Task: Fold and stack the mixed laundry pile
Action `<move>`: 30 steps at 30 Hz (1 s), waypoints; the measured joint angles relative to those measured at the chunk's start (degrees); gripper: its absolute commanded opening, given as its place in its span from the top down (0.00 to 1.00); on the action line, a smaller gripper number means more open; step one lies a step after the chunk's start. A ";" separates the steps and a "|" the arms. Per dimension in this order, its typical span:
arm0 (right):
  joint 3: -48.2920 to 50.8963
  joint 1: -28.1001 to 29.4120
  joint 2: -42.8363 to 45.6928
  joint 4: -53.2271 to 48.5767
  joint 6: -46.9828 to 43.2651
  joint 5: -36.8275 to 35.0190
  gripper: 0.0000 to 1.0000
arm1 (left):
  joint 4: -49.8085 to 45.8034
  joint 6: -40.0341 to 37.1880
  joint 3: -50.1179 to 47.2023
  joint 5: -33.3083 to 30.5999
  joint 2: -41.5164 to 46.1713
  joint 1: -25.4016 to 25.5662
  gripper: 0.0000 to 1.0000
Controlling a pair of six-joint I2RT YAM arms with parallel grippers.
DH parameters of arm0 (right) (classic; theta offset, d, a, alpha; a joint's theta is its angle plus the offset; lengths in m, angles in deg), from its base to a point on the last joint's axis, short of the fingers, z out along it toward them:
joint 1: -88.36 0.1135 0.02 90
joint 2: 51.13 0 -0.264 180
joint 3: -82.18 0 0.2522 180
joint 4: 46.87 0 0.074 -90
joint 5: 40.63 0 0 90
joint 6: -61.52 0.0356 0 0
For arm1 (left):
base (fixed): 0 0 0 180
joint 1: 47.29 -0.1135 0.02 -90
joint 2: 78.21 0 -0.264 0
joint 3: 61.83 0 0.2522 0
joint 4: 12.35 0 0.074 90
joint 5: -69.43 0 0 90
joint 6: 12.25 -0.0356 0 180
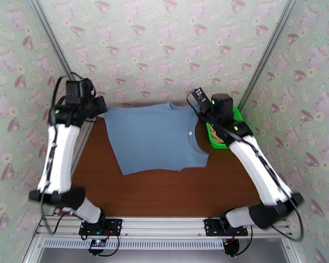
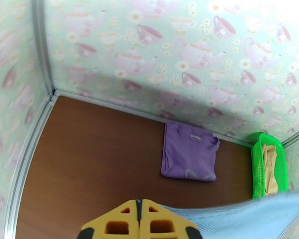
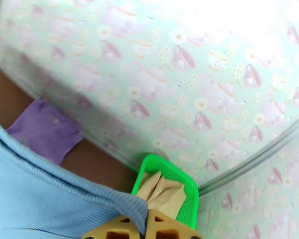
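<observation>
Left gripper (image 2: pixel 139 202): yellow fingers clenched on the far left corner of the slate blue-grey soft cloth shirt (image 1: pixel 155 136), which spreads over the middle of the brown bench (image 1: pixel 164 193). Lilac purple folded cloth garment (image 2: pixel 189 156): flat on the bench by the far wall. Right gripper (image 3: pixel 146 215): clenched on the shirt's far right ribbed edge, beside the bright green plastic mesh basket (image 2: pixel 257 168) holding the tan-yellow cloth garment (image 3: pixel 161 192).

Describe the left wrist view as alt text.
The left gripper is shut on the blue-grey shirt, stretched taut above the table. Beyond lie a folded purple garment and a green basket holding tan cloth.
</observation>
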 measured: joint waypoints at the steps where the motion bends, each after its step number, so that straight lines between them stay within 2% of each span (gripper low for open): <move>1: -3.63 -0.92 -3.41 -0.63 -0.20 0.59 1.00 | -0.90 -0.26 4.90 0.39 -3.52 -0.15 1.00; 3: -12.35 -2.51 -10.60 -2.34 -0.61 1.88 1.00 | -2.49 -0.81 16.90 2.16 -11.67 -0.74 1.00; 5: -19.34 -3.52 -15.69 -3.89 -0.72 2.56 1.00 | -2.21 -0.94 22.38 4.33 -15.85 -1.53 1.00; 9: -26.27 -4.98 -19.80 -5.75 -0.72 3.39 1.00 | 1.14 -0.28 18.91 8.87 -15.78 -3.39 1.00; 13: -21.90 -5.27 -16.28 -5.16 -0.24 4.44 1.00 | 5.68 0.13 8.63 10.36 -10.67 -3.72 1.00; 16: -8.02 -5.27 -8.26 -2.49 0.44 5.49 1.00 | 10.19 0.13 -5.40 10.56 -1.66 -3.63 1.00; 22: 28.46 -2.71 10.43 6.60 1.38 6.34 1.00 | 28.02 3.82 -52.89 9.88 29.88 -3.08 1.00; 26: 48.37 3.89 16.39 10.91 3.91 4.94 1.00 | 38.58 11.15 -83.95 7.52 46.14 -1.77 1.00; 30: 61.07 12.02 17.53 13.60 8.55 2.80 1.00 | 41.35 18.84 -107.45 5.18 54.07 -0.68 1.00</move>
